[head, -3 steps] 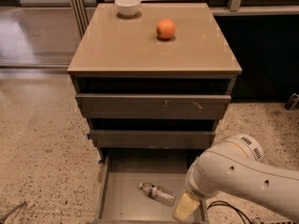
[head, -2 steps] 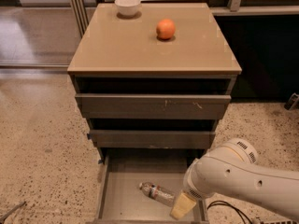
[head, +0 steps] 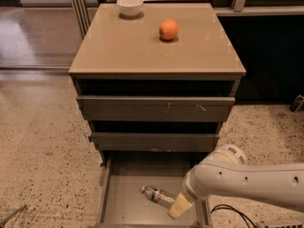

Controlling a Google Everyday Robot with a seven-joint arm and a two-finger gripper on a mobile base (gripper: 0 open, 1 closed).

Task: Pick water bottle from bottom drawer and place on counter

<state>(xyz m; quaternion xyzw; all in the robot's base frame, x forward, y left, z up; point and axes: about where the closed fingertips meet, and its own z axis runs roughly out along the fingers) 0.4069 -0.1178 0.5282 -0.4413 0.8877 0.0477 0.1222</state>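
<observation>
White bowl [head: 129, 5] and orange [head: 168, 30], well apart

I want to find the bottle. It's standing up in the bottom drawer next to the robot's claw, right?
Not quite. The water bottle is lying on its side, not standing up, in the bottom drawer next to the claw. The camera view shows it.

One counter [head: 142, 51], three drawers [head: 155, 108]. One orange [head: 168, 30], one bowl [head: 130, 5], one water bottle [head: 158, 196]. One gripper [head: 179, 206], down in the bottom drawer [head: 124, 205].
</observation>
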